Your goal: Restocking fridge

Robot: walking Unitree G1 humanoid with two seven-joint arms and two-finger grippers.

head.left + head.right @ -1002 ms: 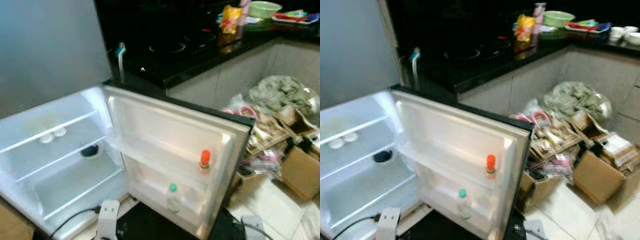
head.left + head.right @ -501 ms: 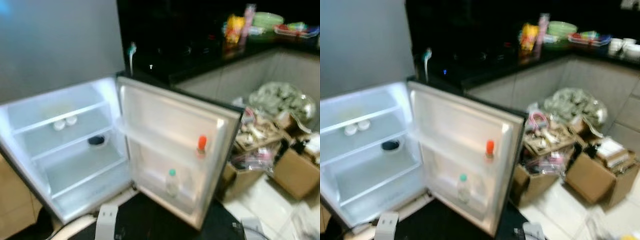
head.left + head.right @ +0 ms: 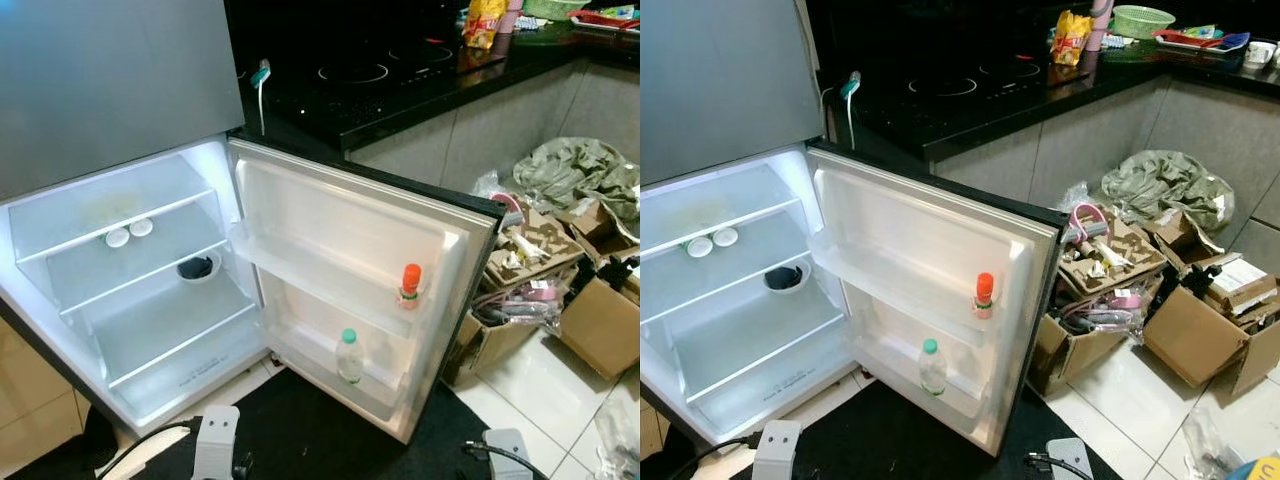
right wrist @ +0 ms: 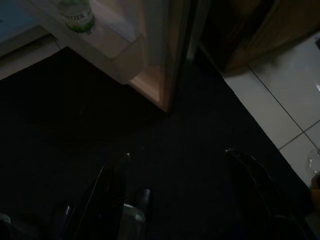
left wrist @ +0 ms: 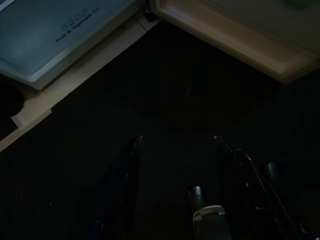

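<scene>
Hanging low over the dark mat in front of the fridge (image 3: pixel 110 260), left claw (image 5: pixel 175 190) and right claw (image 4: pixel 175 195) both spread wide, holding nothing. Outward from the right claw: bottom corner of the open fridge door (image 3: pixel 440 300) and a clear water bottle (image 4: pixel 77 15) standing in its lowest door shelf; outward from the left claw, the fridge's floor lip with printed lettering. Compared with a second ago, whole picture sharper and shifted, fridge sitting more squarely in the head views, so camera moved rather than things; contents unchanged. Inside the fridge: two small white tubs (image 3: pixel 129 232) on the middle shelf, a white bowl with something dark in it on the shelf below them. On the door: an orange-capped bottle (image 3: pixel 410 286) in the upper rack, above the green-capped water bottle. Beyond the door, cardboard boxes (image 3: pixel 1200 340) of clutter on the tiled floor; behind the fridge, a black countertop (image 3: pixel 400 85) with a hob. Judging from empty claws and mostly bare shelves, restocking barely begun; an item to load apparently needed next.
</scene>
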